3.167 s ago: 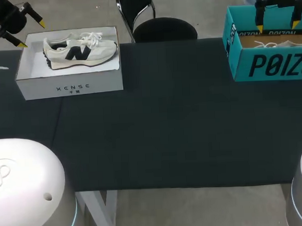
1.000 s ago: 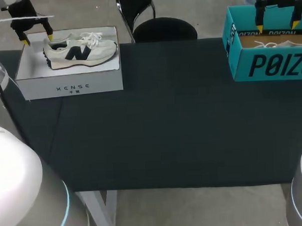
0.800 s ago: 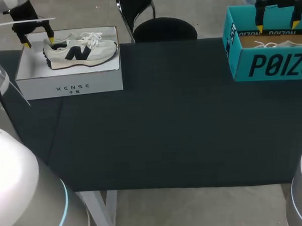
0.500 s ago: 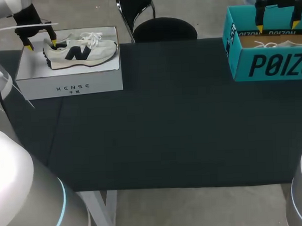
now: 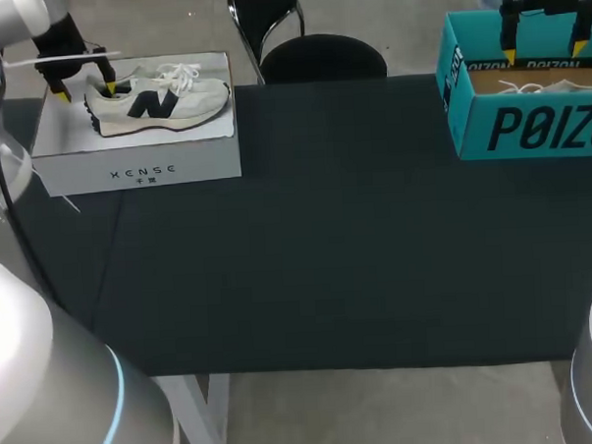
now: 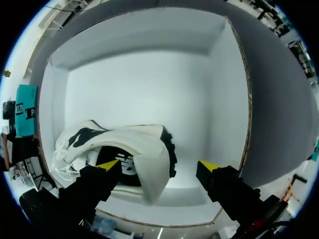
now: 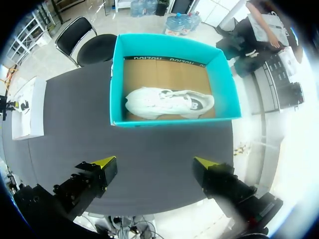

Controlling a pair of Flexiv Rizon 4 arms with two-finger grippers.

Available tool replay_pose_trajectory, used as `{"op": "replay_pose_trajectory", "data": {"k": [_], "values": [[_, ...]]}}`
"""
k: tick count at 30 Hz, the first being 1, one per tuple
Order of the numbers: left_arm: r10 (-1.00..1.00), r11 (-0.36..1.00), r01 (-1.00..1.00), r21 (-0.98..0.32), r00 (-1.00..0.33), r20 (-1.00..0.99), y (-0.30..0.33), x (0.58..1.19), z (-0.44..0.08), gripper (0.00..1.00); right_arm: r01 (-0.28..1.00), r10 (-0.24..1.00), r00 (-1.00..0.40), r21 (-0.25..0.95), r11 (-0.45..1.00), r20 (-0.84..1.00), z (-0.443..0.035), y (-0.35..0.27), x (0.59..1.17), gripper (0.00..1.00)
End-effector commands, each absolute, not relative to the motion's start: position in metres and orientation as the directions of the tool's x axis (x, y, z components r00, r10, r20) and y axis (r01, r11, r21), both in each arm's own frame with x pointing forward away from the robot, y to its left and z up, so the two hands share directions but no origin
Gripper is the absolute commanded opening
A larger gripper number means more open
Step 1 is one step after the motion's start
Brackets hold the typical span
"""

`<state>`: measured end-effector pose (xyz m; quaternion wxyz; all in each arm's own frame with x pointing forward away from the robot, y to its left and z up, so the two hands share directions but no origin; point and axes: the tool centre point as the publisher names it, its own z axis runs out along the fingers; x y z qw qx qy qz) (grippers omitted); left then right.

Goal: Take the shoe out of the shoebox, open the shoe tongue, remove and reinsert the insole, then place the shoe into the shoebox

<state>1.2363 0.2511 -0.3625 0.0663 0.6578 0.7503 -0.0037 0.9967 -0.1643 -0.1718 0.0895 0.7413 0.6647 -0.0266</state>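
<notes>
1. Overhead, a white cardboard shoebox [image 5: 137, 173] at the dark table's [image 5: 327, 260] far left corner holds a white sneaker with a dark logo [image 5: 158, 95]; the left gripper [image 5: 86, 90] hovers at its heel. A teal cardboard shoebox [image 5: 528, 123] sits at the far right corner, under the right gripper [image 5: 544, 51].
2. Left wrist: fingers spread, the heel between them, ungripped.
3. Right wrist: fingers apart, empty, above the teal box's plain white shoe [image 7: 167, 102].

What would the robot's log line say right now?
left gripper: open, at heel of shoe in white shoebox | right gripper: open, above teal shoebox
</notes>
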Motion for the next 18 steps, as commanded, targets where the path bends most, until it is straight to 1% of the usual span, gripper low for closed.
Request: {"op": "replay_pose_trajectory", "data": {"k": [1, 2, 3, 4, 6, 7, 8, 11, 13, 16, 18], "values": [[0.986, 0.128, 0.991, 0.041, -0.123, -0.111, 0.2507, 1.2598, -0.372, 0.89, 0.99, 0.981, 0.115, 0.101, -0.1, -0.158, -0.1723, -0.1647, 0.9954, 1.0], [0.986, 0.128, 0.991, 0.044, -0.122, -0.113, 0.2496, 1.2601, -0.3726, 0.58, 0.99, 0.981, 0.115, 0.101, -0.1, -0.158, -0.1723, -0.1647, 0.9954, 1.0], [0.986, 0.128, 0.991, 0.045, -0.122, -0.113, 0.2487, 1.2605, -0.3731, 0.46, 0.99, 0.981, 0.115, 0.101, -0.1, -0.158, -0.1723, -0.1647, 0.9954, 1.0], [0.986, 0.13, 0.99, 0.046, -0.124, -0.114, 0.2481, 1.261, -0.3735, 0.39, 0.99, 0.981, 0.115, 0.101, -0.1, -0.158, -0.1723, -0.1647, 0.9954, 1.0], [0.984, 0.135, 0.99, 0.047, -0.129, -0.119, 0.2469, 1.2617, -0.3732, 0.15, 0.99, 0.981, 0.115, 0.101, -0.1, -0.158, -0.1723, -0.1647, 0.9954, 1.0], [0.984, 0.137, 0.989, 0.048, -0.131, -0.121, 0.2464, 1.2618, -0.3726, 0.1, 0.99, 0.981, 0.115, 0.101, -0.1, -0.158, -0.1723, -0.1647, 0.9954, 1.0], [0.984, 0.138, 0.989, 0.047, -0.132, -0.122, 0.246, 1.2617, -0.372, 0.09, 0.99, 0.981, 0.115, 0.101, -0.1, -0.158, -0.1723, -0.1647, 0.9954, 1.0], [0.983, 0.138, 0.989, 0.05, -0.13, -0.125, 0.2456, 1.2613, -0.3711, 0.17, 0.99, 0.981, 0.115, 0.101, -0.1, -0.158, -0.1723, -0.1647, 0.9954, 1.0], [0.984, 0.135, 0.99, 0.051, -0.128, -0.124, 0.2456, 1.2612, -0.3708, 0.18, 0.99, 0.981, 0.115, 0.101, -0.1, -0.158, -0.1723, -0.1647, 0.9954, 1.0], [0.985, 0.134, 0.99, 0.052, -0.126, -0.122, 0.2461, 1.2601, -0.3693, 0.12, 0.99, 0.981, 0.115, 0.101, -0.1, -0.158, -0.1723, -0.1647, 0.9954, 1.0], [0.985, 0.133, 0.99, 0.053, -0.126, -0.119, 0.2468, 1.2595, -0.3679, 0.05, 0.99, 0.981, 0.115, 0.101, -0.1, -0.158, -0.1723, -0.1647, 0.9954, 1.0]]}}
